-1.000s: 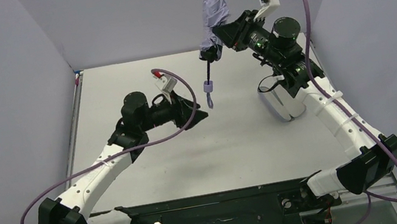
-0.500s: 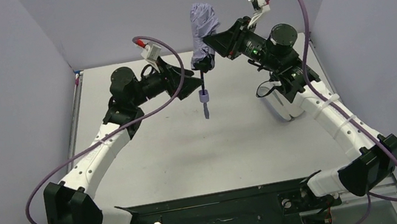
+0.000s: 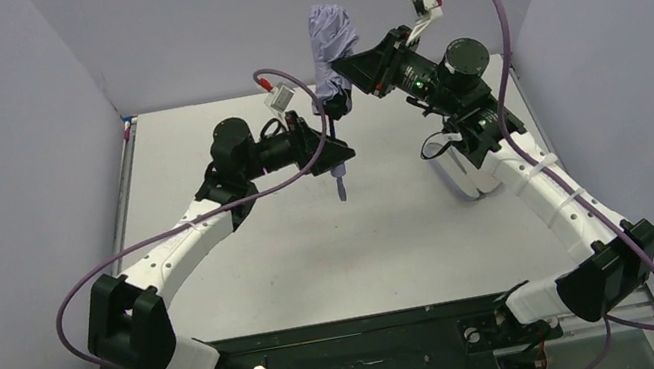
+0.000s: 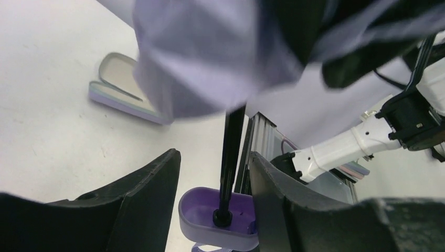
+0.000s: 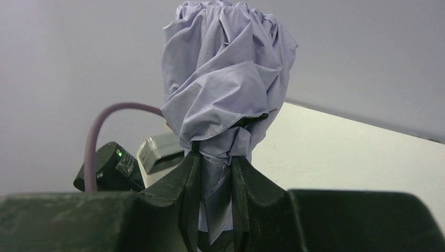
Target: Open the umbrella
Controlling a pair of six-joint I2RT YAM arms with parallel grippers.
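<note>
The umbrella [image 3: 330, 42] hangs folded, lilac fabric bunched, its black shaft [image 4: 231, 152] and lilac handle [image 4: 202, 216] pointing down. The right tool [image 5: 216, 158] pinches the fabric. The left tool [image 4: 215, 157] stands apart around the shaft.

The umbrella [image 5: 225, 89] cloth bunched above the 2 right fingers [image 5: 181, 194] is seen as soft, matt and creased. Between the left fingers [image 4: 149, 194], of matt black plastic, a smooth black shaft [image 4: 231, 152] and a faintly shiny lilac plastic handle [image 4: 210, 220] are shown.
</note>
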